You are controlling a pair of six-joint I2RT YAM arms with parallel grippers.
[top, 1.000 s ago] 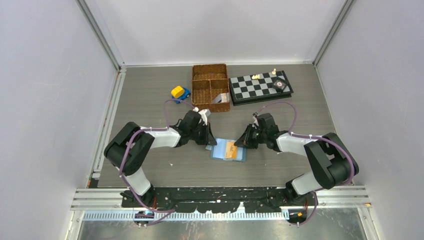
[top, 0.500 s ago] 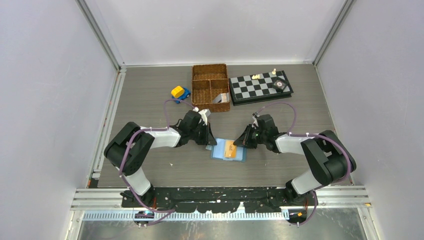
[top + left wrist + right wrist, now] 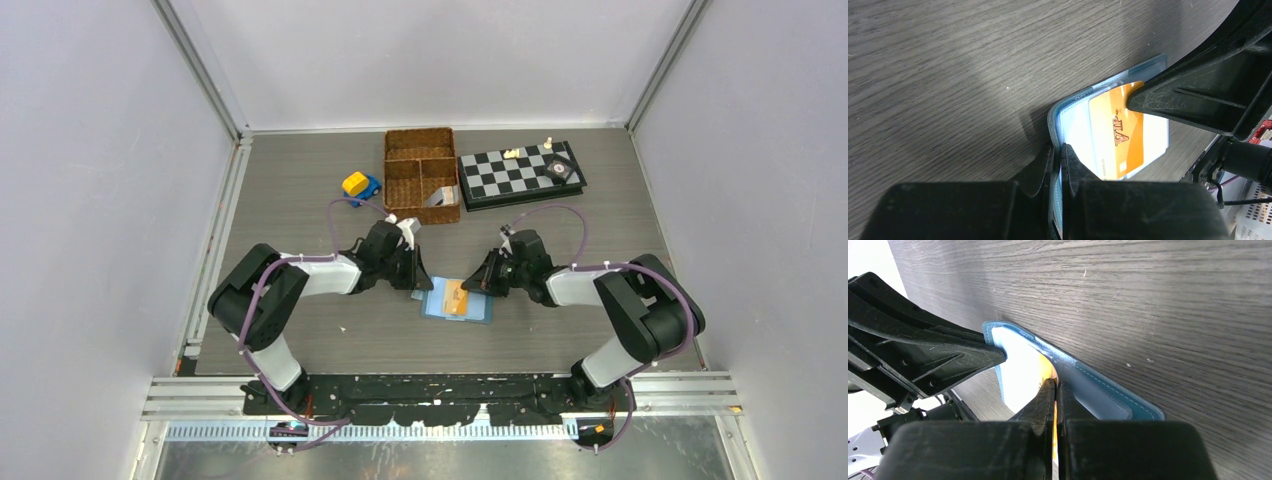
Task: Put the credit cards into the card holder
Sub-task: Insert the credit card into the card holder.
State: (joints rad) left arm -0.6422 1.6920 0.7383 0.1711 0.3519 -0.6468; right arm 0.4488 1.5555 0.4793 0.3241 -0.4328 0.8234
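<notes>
Mid-insert on one card, by the look of it. The small teal-blue folding card holder (image 3: 434, 306) lies open on the dark wood-grain table (image 3: 300, 200), front middle, between the two arms. The left gripper (image 3: 1058, 150) is pinched tight on the holder's left edge and pins it down. The right gripper (image 3: 1055, 385) is clamped on a thin orange-gold plastic card (image 3: 1118, 135) marked VIP, jaws nearly together with only the card between them. The card lies flat over the pale blue inner pocket. Its far end may be under the clear sleeve, but I can't tell how deep it's seated. My read: holder opened and held, this card partly in, not released. Left to do: push it home, let go, then the other cards. This is the only card plainly in view. A greyish flat item (image 3: 438, 196) stands in one compartment of the brown wicker divided basket (image 3: 418, 132) further back. It could be more cards, but it's too small to tell. The black-and-white chessboard (image 3: 515, 175) and the yellow-and-blue toy car (image 3: 360, 185) at the back are well clear of the work.
</notes>
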